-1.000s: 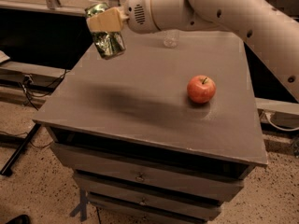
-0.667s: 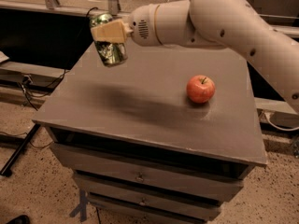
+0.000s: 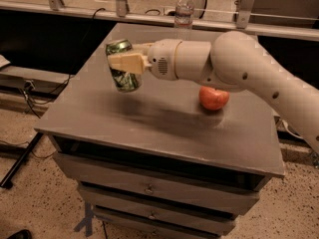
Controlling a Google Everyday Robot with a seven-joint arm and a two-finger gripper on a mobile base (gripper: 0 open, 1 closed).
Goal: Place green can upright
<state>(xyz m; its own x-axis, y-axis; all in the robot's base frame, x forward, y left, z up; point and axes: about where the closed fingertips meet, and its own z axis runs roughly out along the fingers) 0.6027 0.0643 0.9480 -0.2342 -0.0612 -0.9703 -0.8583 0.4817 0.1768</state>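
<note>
The gripper (image 3: 122, 63) is clamped on the green can (image 3: 126, 81). One cream finger (image 3: 128, 62) crosses the can's near side, and the other finger is hidden behind it. The can is held above the tabletop (image 3: 124, 123), over its left half and nearer the far-left corner than the front edge. It is close to upright, top end up, leaning a little. Whether its base touches the surface cannot be told, though it appears to be clear of it. The white arm (image 3: 239, 68) reaches in from the right edge across the middle of the top. A red apple (image 3: 214, 98) rests on the right half, partly hidden under the arm and well apart from the can. A clear water bottle (image 3: 184, 9) stands upright at the far edge. Below the front edge are drawers (image 3: 149, 188).
</note>
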